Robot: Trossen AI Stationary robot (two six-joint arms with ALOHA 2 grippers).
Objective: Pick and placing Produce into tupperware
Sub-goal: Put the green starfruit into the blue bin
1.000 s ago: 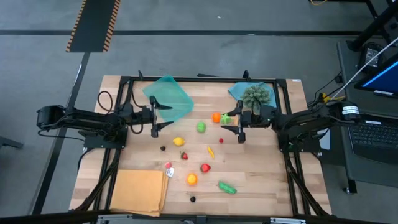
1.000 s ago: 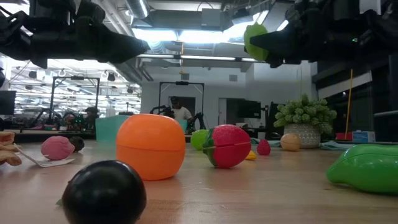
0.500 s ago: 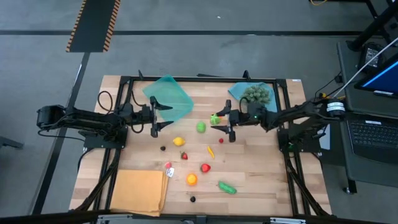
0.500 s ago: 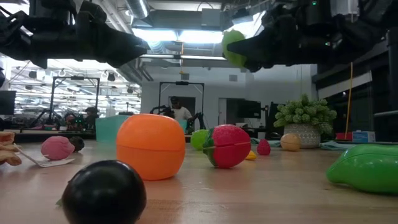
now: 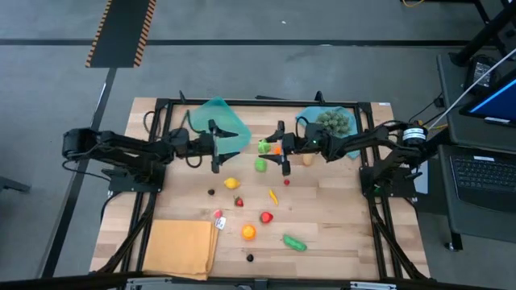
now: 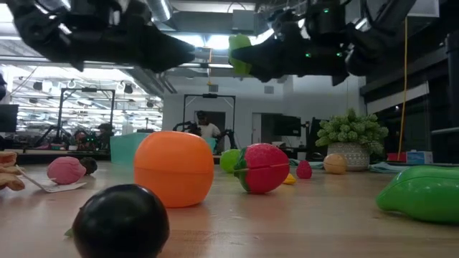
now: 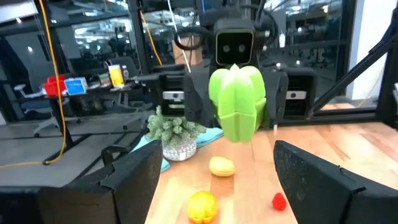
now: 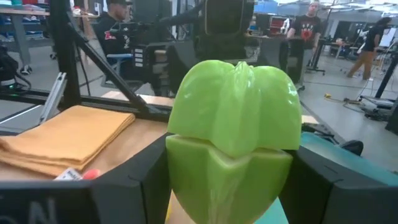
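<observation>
Bright even overhead light, soft shadows; low view's ceiling lamps glare, foreground w/ slight blur.

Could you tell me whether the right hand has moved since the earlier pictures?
Yes. In the high view the right hand, carrying the green pepper, has travelled away from the potted plant toward the teal tray.
</observation>
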